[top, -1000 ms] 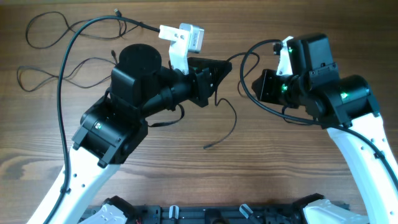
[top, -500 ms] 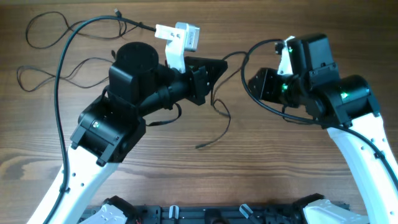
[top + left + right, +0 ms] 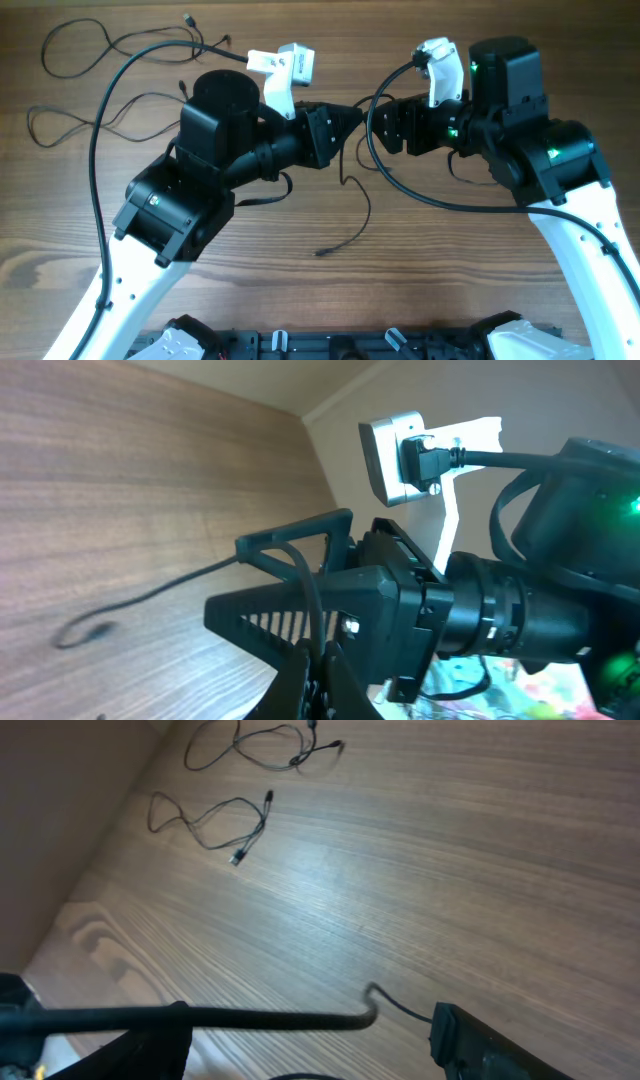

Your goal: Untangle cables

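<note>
— Since the table (image 3: 450, 285) holds so much, who grips what?
— Just beside the left gripper (image 3: 352, 118), the right gripper (image 3: 385, 125) gapes wide, empty. That left gripper pinches a cable (image 3: 368, 208) trailing from it; two loose cables (image 3: 236, 859) lie well left of it.

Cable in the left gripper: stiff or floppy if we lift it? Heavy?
Likely floppy: the cable hangs from the left gripper in loose bends down to the table. Probably light, being so thin; it may drag or swing.
</note>
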{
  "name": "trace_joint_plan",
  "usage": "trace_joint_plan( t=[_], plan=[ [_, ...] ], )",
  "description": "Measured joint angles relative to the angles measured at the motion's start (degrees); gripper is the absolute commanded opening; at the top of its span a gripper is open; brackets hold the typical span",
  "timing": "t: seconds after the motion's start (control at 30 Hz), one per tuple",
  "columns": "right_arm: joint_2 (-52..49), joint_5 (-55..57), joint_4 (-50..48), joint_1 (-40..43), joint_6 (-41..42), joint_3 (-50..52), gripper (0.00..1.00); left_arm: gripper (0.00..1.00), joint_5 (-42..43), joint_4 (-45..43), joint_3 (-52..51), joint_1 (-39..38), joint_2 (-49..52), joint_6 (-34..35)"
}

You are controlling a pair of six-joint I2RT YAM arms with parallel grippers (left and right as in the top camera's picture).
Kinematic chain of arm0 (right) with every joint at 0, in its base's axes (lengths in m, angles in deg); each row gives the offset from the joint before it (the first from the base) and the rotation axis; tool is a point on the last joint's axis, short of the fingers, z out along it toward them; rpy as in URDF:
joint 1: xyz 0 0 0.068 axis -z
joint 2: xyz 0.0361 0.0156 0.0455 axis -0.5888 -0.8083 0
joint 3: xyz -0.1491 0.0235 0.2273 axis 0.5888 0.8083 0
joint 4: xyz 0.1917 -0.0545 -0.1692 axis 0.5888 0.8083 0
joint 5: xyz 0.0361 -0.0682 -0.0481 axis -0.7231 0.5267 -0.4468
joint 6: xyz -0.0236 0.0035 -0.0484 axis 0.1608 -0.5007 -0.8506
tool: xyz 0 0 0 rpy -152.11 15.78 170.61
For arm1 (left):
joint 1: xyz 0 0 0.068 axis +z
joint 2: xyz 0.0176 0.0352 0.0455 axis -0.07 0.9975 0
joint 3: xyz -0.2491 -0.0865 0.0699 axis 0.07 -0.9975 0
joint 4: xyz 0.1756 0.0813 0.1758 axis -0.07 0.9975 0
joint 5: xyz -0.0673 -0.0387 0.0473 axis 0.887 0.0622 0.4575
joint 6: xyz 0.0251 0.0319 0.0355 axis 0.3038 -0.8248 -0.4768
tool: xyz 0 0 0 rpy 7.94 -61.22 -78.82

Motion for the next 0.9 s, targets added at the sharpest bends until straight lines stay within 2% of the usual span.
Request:
trace_joint_plan(
  t=[0.27, 0.33, 0.37, 0.43, 0.5, 0.63, 0.7, 0.9],
  plan=[
    [0.0, 0.8, -2.9, 0.0, -4.4, 0.0, 0.76, 0.04, 4.3, -0.5, 0.0, 0.0, 0.0, 4.3],
    [0.0, 0.8, -3.5, 0.0, -4.9, 0.0, 0.63, 0.04, 5.6, -1.3, 0.0, 0.0, 0.0, 5.3],
    [0.0, 0.8, -3.7, 0.0, -5.1, 0.0, 0.50, 0.04, 6.3, -1.7, 0.0, 0.0, 0.0, 5.7],
    [-0.1, 0.8, -4.0, 0.0, -5.5, 0.0, 0.33, 0.04, 7.2, -2.5, 0.0, 0.0, 0.0, 6.4],
    [-0.4, 0.6, -4.2, 0.0, -5.3, 0.0, 0.04, 0.04, 8.1, -2.8, 0.0, 0.0, 0.0, 6.8],
    [-1.8, 0.1, -4.3, 0.0, -4.2, 0.0, 0.04, 0.04, 8.5, -2.8, 0.0, 0.0, 0.0, 7.2],
    [-2.2, -0.3, -4.3, -0.1, -3.0, 0.0, 0.04, 0.12, 8.5, -2.7, 0.0, 0.1, 0.1, 7.2],
    [-2.3, -0.4, -4.3, 0.0, 3.8, 0.0, 0.04, 0.18, 8.5, -2.1, 0.0, 0.1, 0.1, 4.5]
  ],
)
